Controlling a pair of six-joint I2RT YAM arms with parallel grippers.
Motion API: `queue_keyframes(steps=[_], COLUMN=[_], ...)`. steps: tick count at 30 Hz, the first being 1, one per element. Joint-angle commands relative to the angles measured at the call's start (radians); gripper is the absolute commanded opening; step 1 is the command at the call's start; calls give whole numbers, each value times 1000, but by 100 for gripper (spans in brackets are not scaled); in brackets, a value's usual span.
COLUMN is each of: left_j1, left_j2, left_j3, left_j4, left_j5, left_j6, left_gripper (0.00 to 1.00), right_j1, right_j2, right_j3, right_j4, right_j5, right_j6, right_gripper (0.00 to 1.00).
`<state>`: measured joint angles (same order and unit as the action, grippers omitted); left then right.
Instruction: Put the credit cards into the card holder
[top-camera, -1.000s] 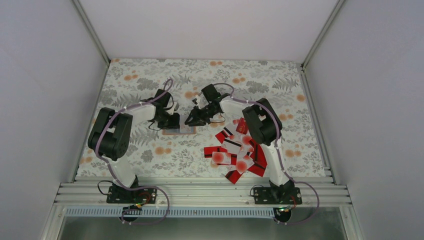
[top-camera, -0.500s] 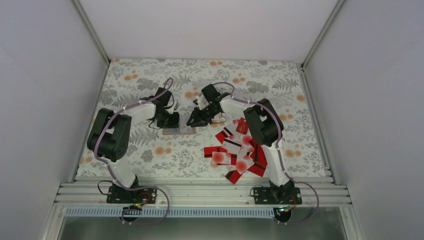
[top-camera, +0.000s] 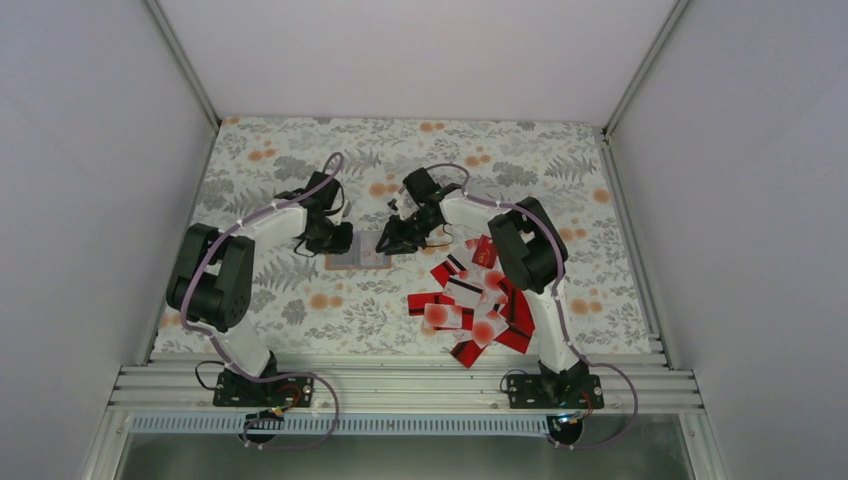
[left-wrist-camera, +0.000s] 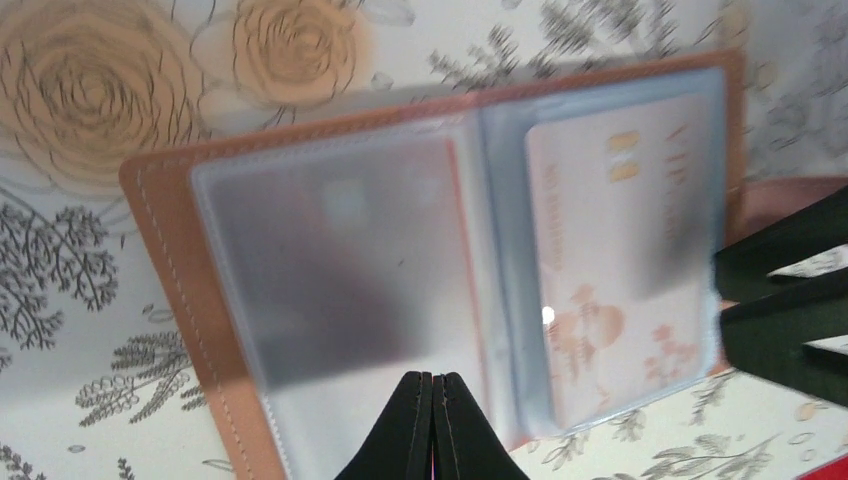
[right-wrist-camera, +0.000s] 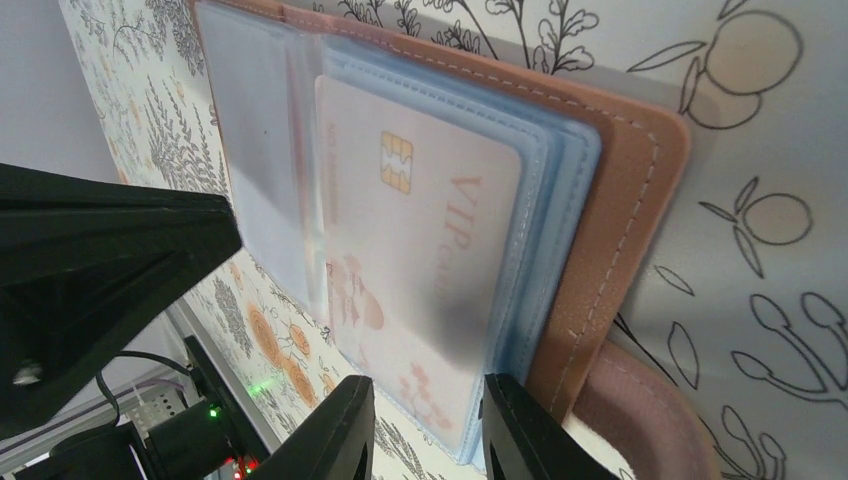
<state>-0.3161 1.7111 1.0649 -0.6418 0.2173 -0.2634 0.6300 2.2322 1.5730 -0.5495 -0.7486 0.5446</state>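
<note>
Over the last sec my left arm has edged out toward 9 o'clock and the left tool (left-wrist-camera: 432, 378) has risen a little, still at the card holder (top-camera: 357, 252), so in the top view more of the open holder shows. My right tool (right-wrist-camera: 428, 390) has eased back a touch toward 2 o'clock. The holder itself has stayed approx where it was, flat and open near the desk (top-camera: 280, 160) centre.

Left tool: fingers pressed together, no gap, tips over the near edge of the empty clear sleeve (left-wrist-camera: 340, 260). Whether a bit of sleeve is nipped btw them I can't tell. Right tool: narrow but parted, its two fingers either side of the bottom edge of the sleeve at the holder's 3 o'clock half, not clamped on anything I can see.

That sleeve has a white VIP card (right-wrist-camera: 420, 250) w/ a chip lying inside it, squarely from what shows. So I judge one insert as done and the right tool as now holding still.

The rest of the credit cards (top-camera: 475, 300), red and white, lie in a loose heap at 4 o'clock of the holder, well apart from it. Most of the job is left. Next I'd send the right tool to the heap for one card while the left keeps a sleeve open
</note>
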Motion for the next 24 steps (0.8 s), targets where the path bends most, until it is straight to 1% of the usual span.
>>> queue_keyframes(steps=[1,3,7,11,17,24], left_j1=[5,5,7,17,21,21], left_j2=[15,13,-6,-42,-29,-7], left_j3=[-47,-61,-79,-114,-147,-177], left_j4=[0,4,-28,-33,-15,29], left_j5=[-49,-56,-138,-179,-165,-91], left_j6=[14,13,-8,-34,-47,-26], left_gripper=[3,3,3,3,3,3], right_j1=[0,0,0,0,0,0], right_j2=[-11,-6,11,21,41,57], right_j3=[13,12,12,0,0,-4], right_j4=[-45,-39,-34,-28,-22,35], right_j5=[49,42,40,42,37,-45], right_j6=[-15,-13,-7,4,21,58], right_gripper=[29,29,29,29,29,30])
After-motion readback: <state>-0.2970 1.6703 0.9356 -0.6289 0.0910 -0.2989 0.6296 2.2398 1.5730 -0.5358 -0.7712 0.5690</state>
